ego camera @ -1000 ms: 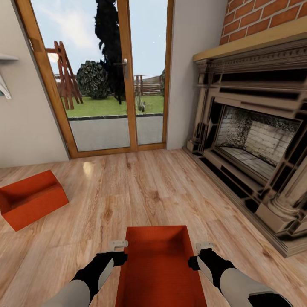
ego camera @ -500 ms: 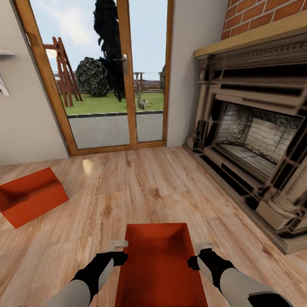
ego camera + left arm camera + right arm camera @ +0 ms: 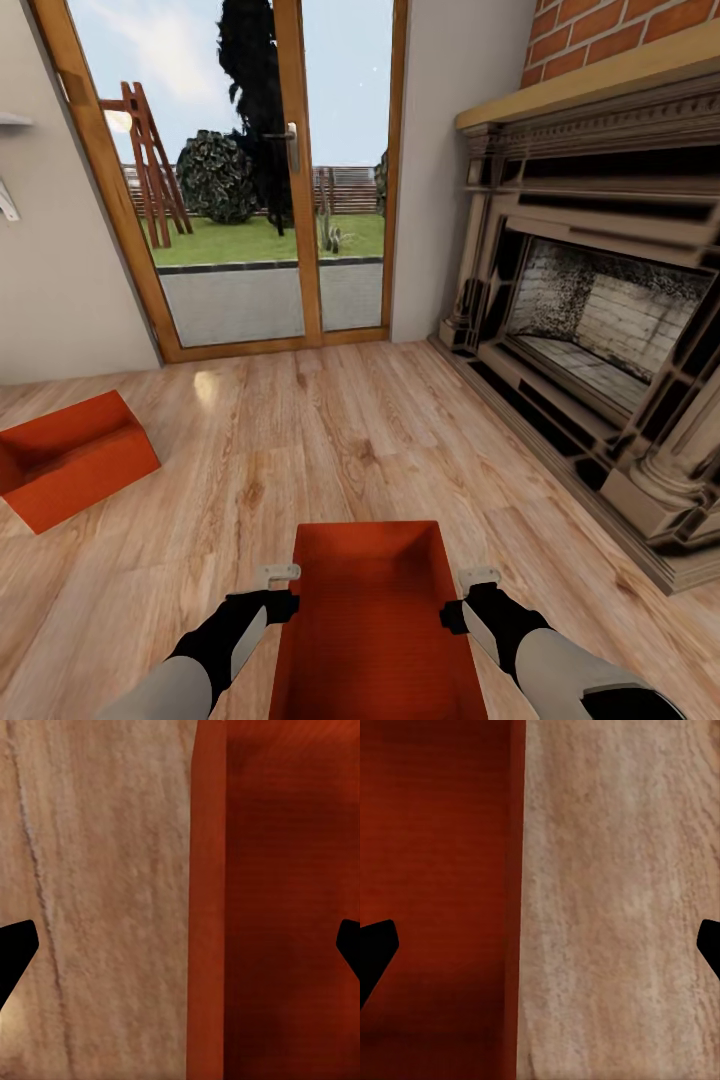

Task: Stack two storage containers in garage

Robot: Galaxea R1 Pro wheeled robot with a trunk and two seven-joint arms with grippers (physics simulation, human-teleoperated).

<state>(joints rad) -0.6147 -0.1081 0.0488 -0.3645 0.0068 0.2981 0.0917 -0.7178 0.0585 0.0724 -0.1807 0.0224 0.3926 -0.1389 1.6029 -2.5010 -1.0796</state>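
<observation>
Red-orange storage containers on light wood-plank flooring

Near container: matt red-orange, finely ribbed inside
Far container: matt, smooth walls
Floor: glossy wood planks
Fireplace: carved stone, brick above

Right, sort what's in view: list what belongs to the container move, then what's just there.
Part of the job:
- near storage container between the grippers
- second storage container on the wood floor, off to the left
- left gripper
- right gripper

Just there:
- fireplace
- glass doors
- wall shelf
</observation>
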